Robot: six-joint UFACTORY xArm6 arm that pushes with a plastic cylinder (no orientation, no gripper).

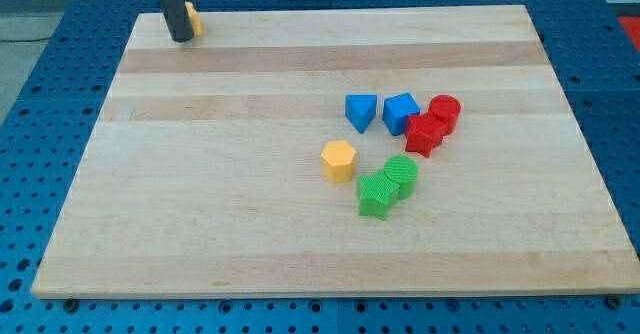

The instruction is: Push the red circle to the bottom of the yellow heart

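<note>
Camera view: my tip (182, 38) touches, seemingly, yellow block (193, 19).

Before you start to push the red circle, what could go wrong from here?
1. The red circle touches another red block and sits beside a blue block; pushing may drag them along.
2. My tip is at the view's top left, against a yellow block it partly hides. I cannot confirm it is the heart, and moving off may shift it.

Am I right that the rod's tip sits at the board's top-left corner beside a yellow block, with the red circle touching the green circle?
Not quite. In the camera view, the red circle touches the red star-like block, not the green circle. My tip is beside the yellow block, top-left.
</note>
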